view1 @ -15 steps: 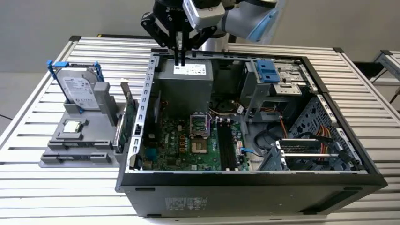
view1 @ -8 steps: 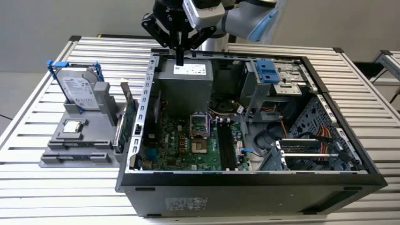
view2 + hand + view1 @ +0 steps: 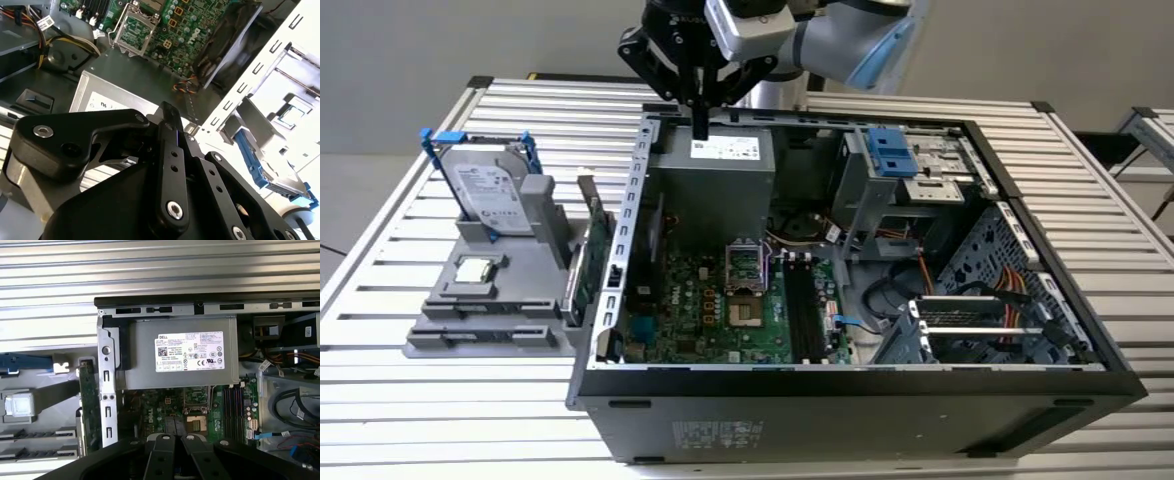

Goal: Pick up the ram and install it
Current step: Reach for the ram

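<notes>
My gripper [image 3: 700, 128] hangs over the far wall of the open computer case [image 3: 607, 395], just above the grey power supply [image 3: 714, 150]. Its black fingers [image 3: 165, 455] meet at the tips and look shut, with nothing between them. The ram is in the two long holders left of the case. Dark empty memory slots [image 3: 801, 315] run beside the processor socket [image 3: 744, 268] on the green motherboard, and they appear in the first wrist view as memory slots [image 3: 231, 405]. In the second wrist view the finger linkage [image 3: 170, 165] stands in front of the power supply [image 3: 100, 102].
On the exterior view's left, a grey fixture [image 3: 480, 335] holds a silver hard drive [image 3: 487, 195] with a blue bracket, a small chip [image 3: 478, 268] and an upright green card [image 3: 594, 265] close to the case wall. Drive cages and cables fill the case's right side [image 3: 961, 310].
</notes>
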`<move>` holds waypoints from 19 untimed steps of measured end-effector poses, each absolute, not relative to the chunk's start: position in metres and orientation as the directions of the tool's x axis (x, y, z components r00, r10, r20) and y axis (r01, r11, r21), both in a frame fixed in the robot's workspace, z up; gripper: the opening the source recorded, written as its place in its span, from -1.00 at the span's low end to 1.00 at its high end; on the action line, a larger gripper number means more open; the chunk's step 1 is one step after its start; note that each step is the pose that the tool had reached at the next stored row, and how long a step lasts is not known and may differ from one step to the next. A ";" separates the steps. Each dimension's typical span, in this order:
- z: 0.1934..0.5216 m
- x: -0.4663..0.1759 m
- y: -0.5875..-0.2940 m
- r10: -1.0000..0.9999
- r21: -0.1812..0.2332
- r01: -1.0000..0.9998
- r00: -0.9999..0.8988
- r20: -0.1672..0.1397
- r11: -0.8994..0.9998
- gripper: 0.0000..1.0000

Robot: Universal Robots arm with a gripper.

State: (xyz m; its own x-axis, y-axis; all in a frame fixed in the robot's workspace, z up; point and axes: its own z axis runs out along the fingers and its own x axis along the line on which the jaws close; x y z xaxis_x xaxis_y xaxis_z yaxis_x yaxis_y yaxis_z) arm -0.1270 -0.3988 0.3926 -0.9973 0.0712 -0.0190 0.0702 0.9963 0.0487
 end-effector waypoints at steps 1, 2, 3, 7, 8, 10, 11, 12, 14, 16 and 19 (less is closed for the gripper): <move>0.393 -0.128 -0.399 0.071 0.049 0.070 -0.997 -0.019 0.996 -1.00; 0.393 -0.130 -0.399 0.071 0.049 0.070 -0.997 -0.019 0.996 -1.00; 0.393 -0.131 -0.399 0.071 0.049 0.070 -0.997 -0.019 0.996 -1.00; 0.393 -0.135 -0.399 0.071 0.049 0.070 -0.997 -0.019 0.996 -1.00; 0.393 -0.135 -0.399 0.071 0.049 0.070 -0.997 -0.019 0.996 -1.00; 0.393 -0.137 -0.399 0.071 0.049 0.070 -0.997 -0.019 0.996 -1.00; 0.393 -0.138 -0.399 0.071 0.049 0.070 -0.997 -0.019 0.996 -1.00; 0.393 -0.139 -0.399 0.071 0.049 0.070 -0.997 -0.019 0.996 -1.00; 0.393 -0.140 -0.399 0.071 0.049 0.070 -0.997 -0.019 0.996 -1.00; 0.393 -0.141 -0.399 0.071 0.049 0.070 -0.997 -0.019 0.996 -1.00; 0.393 -0.143 -0.399 0.071 0.049 0.070 -0.997 -0.019 0.996 -1.00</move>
